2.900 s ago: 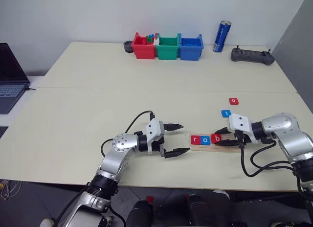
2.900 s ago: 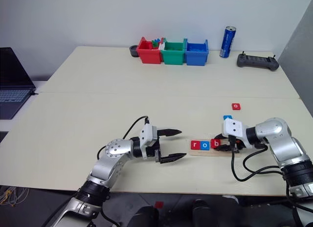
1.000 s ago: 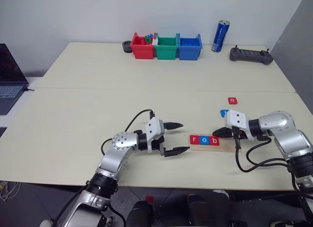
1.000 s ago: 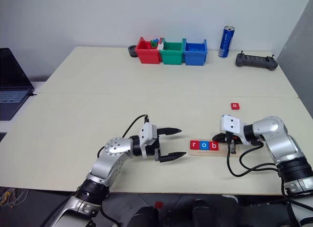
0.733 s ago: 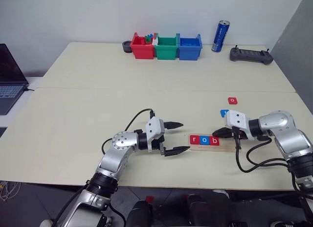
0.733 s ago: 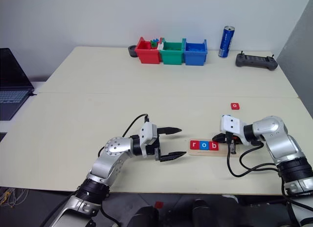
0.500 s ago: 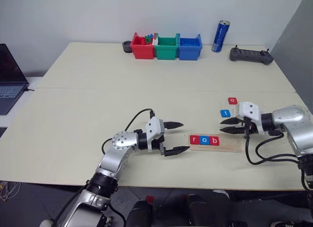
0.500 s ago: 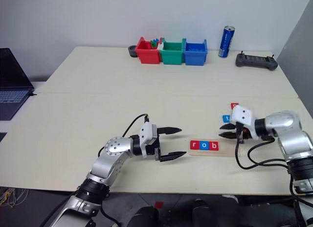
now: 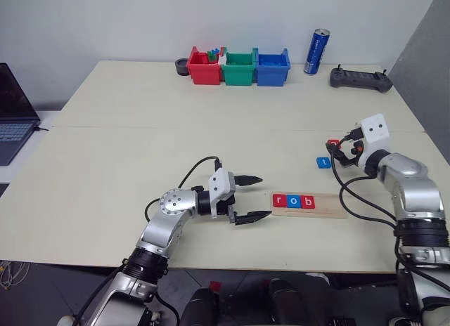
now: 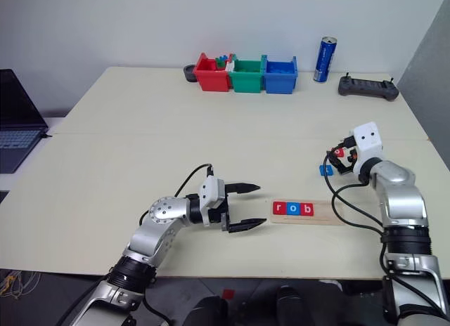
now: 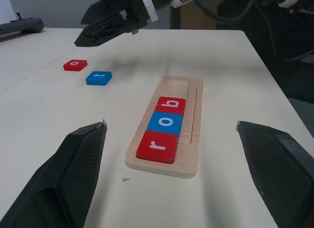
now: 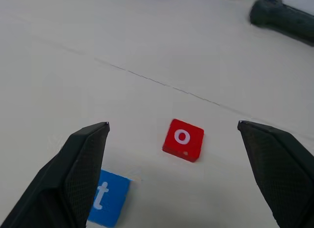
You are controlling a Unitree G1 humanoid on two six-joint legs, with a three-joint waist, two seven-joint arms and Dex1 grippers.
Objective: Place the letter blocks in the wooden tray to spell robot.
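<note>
With 3 blocks, r, o, b, seated in the wooden tray point(image 9: 309, 203) on the bench point(image 9: 211, 115), I have my right gripper point(image 12: 181, 164) wide open and empty over the loose red o block point(image 12: 183, 139), the blue t block point(image 9: 323, 162) just beside it. My left gripper point(image 9: 249, 197), spread open and empty, waits near the tray's end.

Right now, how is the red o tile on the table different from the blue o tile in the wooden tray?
The red o tile is red, while the blue o tile is blue. The red one lies loose on the table beside the blue t tile; the blue one sits in the wooden tray, squeezed between the r tile and the b tile. Both are flat squares with a white o.
</note>
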